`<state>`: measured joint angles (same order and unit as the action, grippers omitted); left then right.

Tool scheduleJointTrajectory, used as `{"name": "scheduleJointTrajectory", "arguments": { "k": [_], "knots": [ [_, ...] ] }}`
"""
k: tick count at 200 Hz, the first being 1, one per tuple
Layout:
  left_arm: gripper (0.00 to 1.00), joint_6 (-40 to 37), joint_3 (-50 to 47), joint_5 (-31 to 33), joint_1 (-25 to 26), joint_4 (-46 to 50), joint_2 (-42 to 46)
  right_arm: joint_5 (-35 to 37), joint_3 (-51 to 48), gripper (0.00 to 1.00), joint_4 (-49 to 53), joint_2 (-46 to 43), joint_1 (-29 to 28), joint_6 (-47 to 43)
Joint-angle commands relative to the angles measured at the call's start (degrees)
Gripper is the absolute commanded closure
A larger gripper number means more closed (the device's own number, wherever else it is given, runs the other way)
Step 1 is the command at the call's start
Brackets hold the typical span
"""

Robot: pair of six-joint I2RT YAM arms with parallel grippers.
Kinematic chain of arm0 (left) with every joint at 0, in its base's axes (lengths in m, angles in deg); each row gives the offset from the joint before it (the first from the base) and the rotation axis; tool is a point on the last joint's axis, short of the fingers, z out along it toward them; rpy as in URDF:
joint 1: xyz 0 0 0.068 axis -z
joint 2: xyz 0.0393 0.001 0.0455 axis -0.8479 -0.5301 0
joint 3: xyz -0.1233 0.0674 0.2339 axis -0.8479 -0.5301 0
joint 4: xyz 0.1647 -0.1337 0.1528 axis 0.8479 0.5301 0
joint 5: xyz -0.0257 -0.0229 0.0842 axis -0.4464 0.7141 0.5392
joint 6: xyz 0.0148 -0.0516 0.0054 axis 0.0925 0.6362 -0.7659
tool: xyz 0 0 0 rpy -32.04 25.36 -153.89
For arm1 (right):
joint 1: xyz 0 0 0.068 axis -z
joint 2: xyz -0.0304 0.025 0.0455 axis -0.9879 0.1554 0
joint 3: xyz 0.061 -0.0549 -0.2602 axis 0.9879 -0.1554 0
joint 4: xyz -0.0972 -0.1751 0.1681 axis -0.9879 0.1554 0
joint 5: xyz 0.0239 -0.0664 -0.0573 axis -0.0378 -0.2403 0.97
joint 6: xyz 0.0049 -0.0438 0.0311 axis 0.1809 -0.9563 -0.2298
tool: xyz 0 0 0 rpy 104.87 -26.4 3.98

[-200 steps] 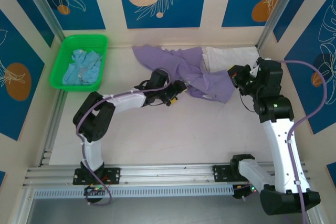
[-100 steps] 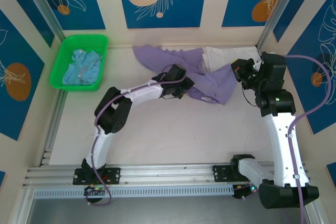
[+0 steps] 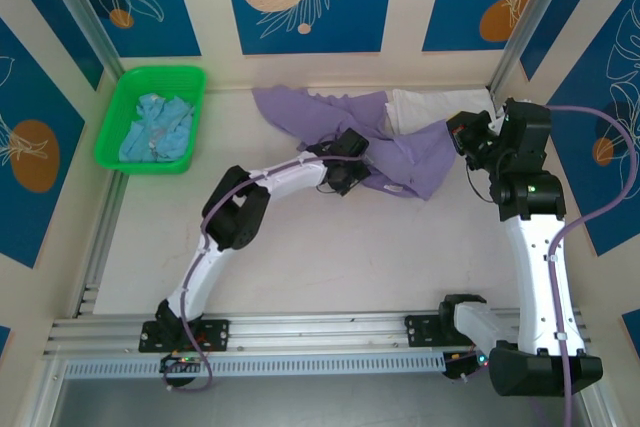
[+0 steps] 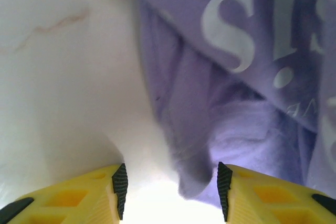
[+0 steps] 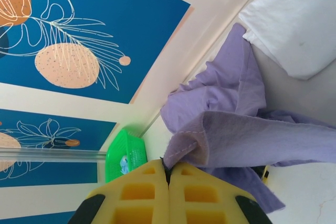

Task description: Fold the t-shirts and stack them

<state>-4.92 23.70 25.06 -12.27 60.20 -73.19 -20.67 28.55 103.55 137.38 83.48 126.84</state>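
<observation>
While the right tool point(image 5: 168, 170) pinches the crumpled lavender t-shirt point(image 5: 252, 137), the left tool point(image 4: 172, 183) gapes around its fold.

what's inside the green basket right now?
A crumpled light blue t-shirt lies inside the green basket and covers most of its floor. Whether anything sits beneath the cloth cannot be seen, because the cloth hides it.
</observation>
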Motion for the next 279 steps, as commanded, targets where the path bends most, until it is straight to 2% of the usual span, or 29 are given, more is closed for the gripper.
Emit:
{"name": "scheduleJointTrajectory", "arguments": {
  "k": [1, 29, 42, 66, 83, 103, 135, 150, 165, 181, 199, 211, 218, 232, 246, 257, 268, 272, 279],
  "knots": [
    [0.57, -3.3, 7.3, 3.5, 0.4, 9.0, -5.2, -1.4, 0.0, 1.0, -1.0, -0.5, 0.5, -1.2],
    [0.8, -6.6, 15.5, 6.7, 0.4, 13.6, -9.6, -1.9, -0.3, 1.0, -0.8, -0.5, 0.8, -1.8],
    [1.0, -8.8, 18.6, 7.8, 0.0, 15.8, -10.8, -1.8, -0.3, 1.0, -0.5, -0.5, 1.1, -2.2],
    [1.0, -15.3, 18.5, 11.2, -2.0, 18.5, -6.0, -1.9, 0.9, 1.0, 1.4, -0.5, 2.3, -4.0],
    [1.0, -24.6, 16.5, 13.1, -4.4, 18.2, 2.4, -1.5, 1.5, 1.0, 2.8, -1.4, 3.2, -5.5],
    [1.0, -34.2, 17.4, 15.4, -7.9, 23.9, 12.6, -2.2, 0.5, 1.0, 3.2, -3.3, 3.6, -5.6],
    [1.0, -41.6, 6.2, 17.1, -14.8, 27.7, 31.4, -7.3, -9.5, 1.0, -0.2, -7.5, 0.5, -0.8],
    [1.0, -41.7, -3.0, 16.0, -19.2, 27.0, 40.0, -6.4, -15.0, 1.0, -0.1, -8.8, -4.6, 0.4],
    [1.0, -41.4, -11.6, 15.6, -23.4, 26.2, 47.4, -3.0, -21.9, 1.0, -1.9, -10.1, -13.4, 4.3],
    [1.0, -40.8, -19.5, 16.1, -27.4, 25.5, 52.9, 3.1, -30.2, 1.0, -6.9, -10.3, -27.8, 11.6],
    [1.0, -39.2, -24.6, 15.1, -32.0, 26.4, 55.1, 14.0, -35.9, 1.0, -10.8, -6.4, -44.6, 21.1],
    [0.87, -38.3, -27.1, 13.6, -33.8, 25.8, 55.8, 19.0, -36.9, 1.0, -13.6, -1.2, -53.8, 27.0],
    [0.74, -37.5, -28.1, 13.2, -34.3, 25.3, 56.0, 20.9, -36.0, 1.0, -15.4, 3.2, -58.4, 28.8],
    [0.53, -36.5, -28.7, 11.7, -34.5, 24.6, 56.1, 20.0, -31.9, 1.0, -15.3, 10.8, -61.5, 28.5],
    [0.36, -36.0, -28.3, 8.7, -34.5, 24.0, 56.7, 15.9, -27.5, 0.92, -16.5, 18.3, -62.7, 25.7],
    [0.29, -35.8, -28.2, 6.4, -34.4, 23.7, 57.6, 13.6, -24.4, 0.82, -16.1, 22.0, -62.5, 22.5],
    [0.25, -35.8, -28.5, 4.3, -34.1, 23.4, 58.9, 14.3, -22.4, 0.51, -14.6, 23.0, -62.0, 21.0],
    [0.23, -36.0, -28.8, 3.5, -33.9, 23.4, 59.4, 14.6, -22.0, 0.45, -14.5, 22.9, -61.6, 20.1],
    [0.22, -36.1, -29.3, 2.5, -33.4, 23.6, 60.4, 15.1, -21.2, 0.39, -13.4, 22.7, -60.8, 18.5]
  ]
}}
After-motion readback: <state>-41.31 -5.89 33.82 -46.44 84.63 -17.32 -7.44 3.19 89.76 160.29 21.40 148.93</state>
